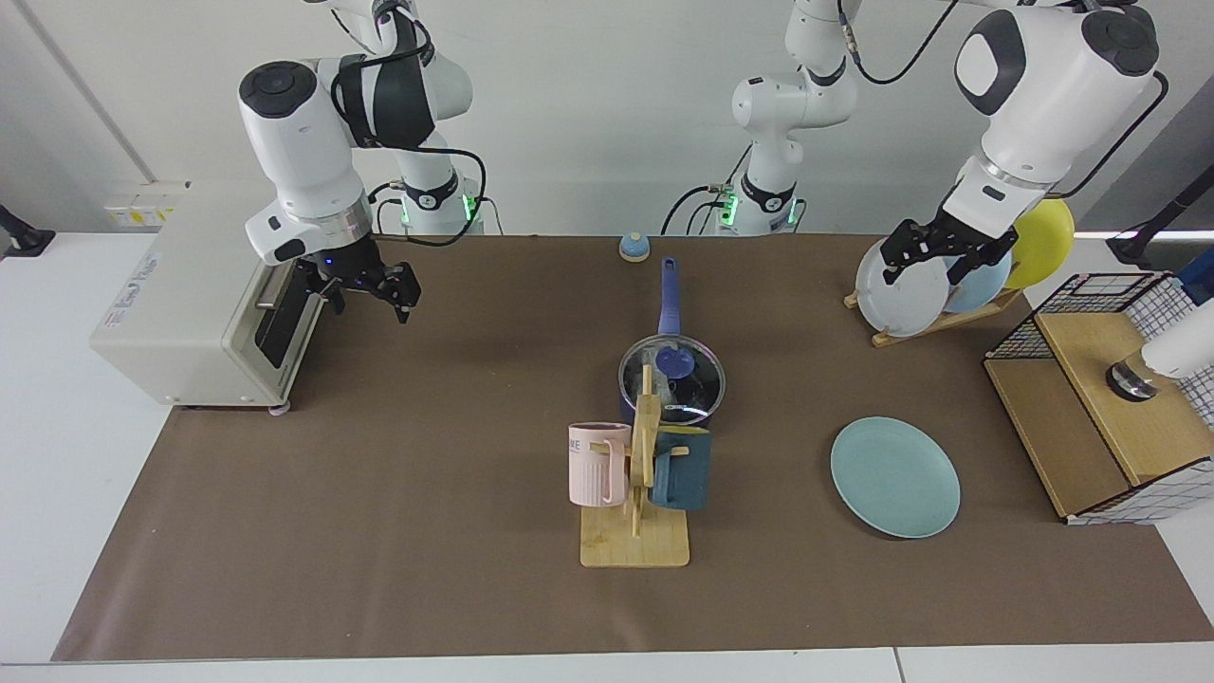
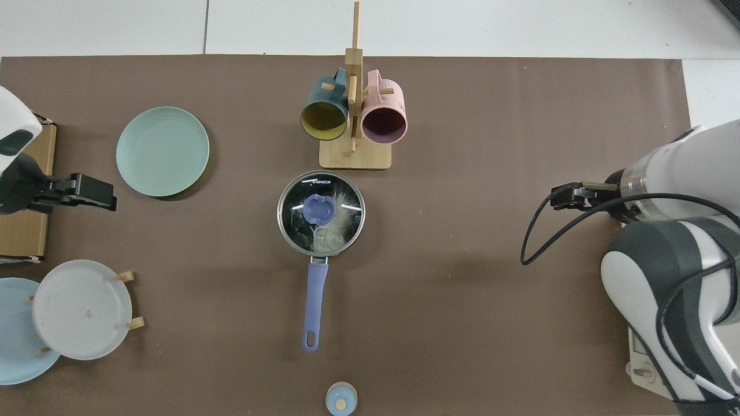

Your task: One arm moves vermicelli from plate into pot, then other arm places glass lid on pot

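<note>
Both steps of the task appear complete. The lid (image 2: 321, 211) sits on the pot (image 2: 319, 245), and the vermicelli (image 2: 330, 234) shows through the glass, inside the pot. The plate (image 2: 162, 151) is bare and lies well apart from the pot, on the side away from the toaster oven (image 1: 213, 299). The right gripper (image 1: 363, 287) hangs above the table, well apart from the pot and just beside the oven door, fingers (image 1: 400, 305) apart and holding nothing. The left gripper (image 1: 934, 254) waits in front of the white plate (image 1: 903, 286) in the rack, far from the pot on the opposite side; its fingers also appear apart and empty. In my judgement no further handling of the pot is called for; what remains is for the arms to stay clear of it.
</note>
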